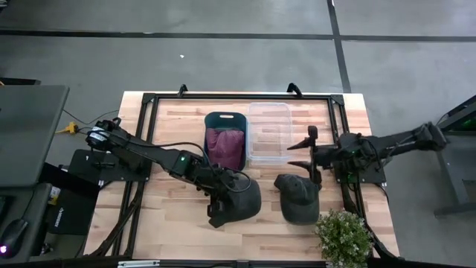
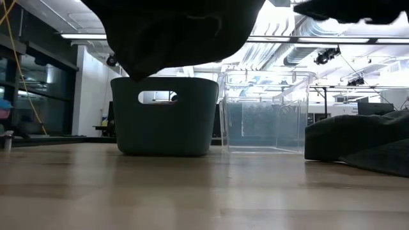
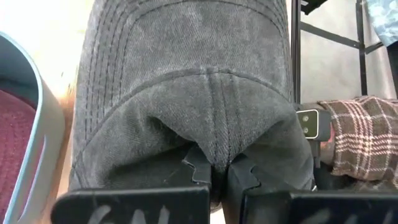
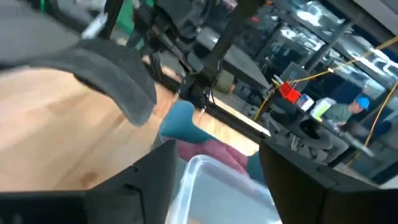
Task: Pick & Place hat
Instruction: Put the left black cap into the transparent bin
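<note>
Hats first, since there are two of them: one dark cap is pinched by the left gripper near the front middle of the wooden table, and in the left wrist view you can see the fingers closed together on a fold of the grey fabric, so that one is clamped tight. From the low camera the cap hangs above the tabletop, in front of the bin. The second cap lies flat on the table just right of the first, beside a small potted plant at the front right corner. The right gripper is up over the right edge of the clear plastic box, jaws spread wide apart and holding nothing. Left of that clear box, touching it or very nearly, sits a teal bin with something maroon inside. The right wrist camera looks across the table past its own open fingers toward the bin and the lifted cap.
</note>
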Robot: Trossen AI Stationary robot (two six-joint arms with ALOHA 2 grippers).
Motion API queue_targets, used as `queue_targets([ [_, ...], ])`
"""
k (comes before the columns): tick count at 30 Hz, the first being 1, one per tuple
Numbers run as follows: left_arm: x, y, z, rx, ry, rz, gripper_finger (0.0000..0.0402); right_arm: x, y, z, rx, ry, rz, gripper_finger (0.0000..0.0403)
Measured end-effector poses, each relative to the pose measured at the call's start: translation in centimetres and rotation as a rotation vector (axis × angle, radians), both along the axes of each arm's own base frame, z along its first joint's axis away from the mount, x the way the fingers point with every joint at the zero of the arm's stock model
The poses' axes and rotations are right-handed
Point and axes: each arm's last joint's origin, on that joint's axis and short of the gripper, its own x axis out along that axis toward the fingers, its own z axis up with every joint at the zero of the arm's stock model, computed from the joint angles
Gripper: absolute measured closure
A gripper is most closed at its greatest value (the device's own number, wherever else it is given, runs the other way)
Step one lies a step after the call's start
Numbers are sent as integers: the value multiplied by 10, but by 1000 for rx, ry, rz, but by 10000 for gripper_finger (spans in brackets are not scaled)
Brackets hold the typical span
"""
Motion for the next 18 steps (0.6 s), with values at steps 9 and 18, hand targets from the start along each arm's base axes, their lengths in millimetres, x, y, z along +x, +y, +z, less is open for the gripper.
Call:
queue_targets([
  [9, 3, 6, 1, 1, -11, -12, 401, 55, 34, 21, -328, 219, 1, 166],
  [18, 6, 28, -1, -26, 33, 20, 401, 79, 70, 15, -521, 279, -7, 164],
])
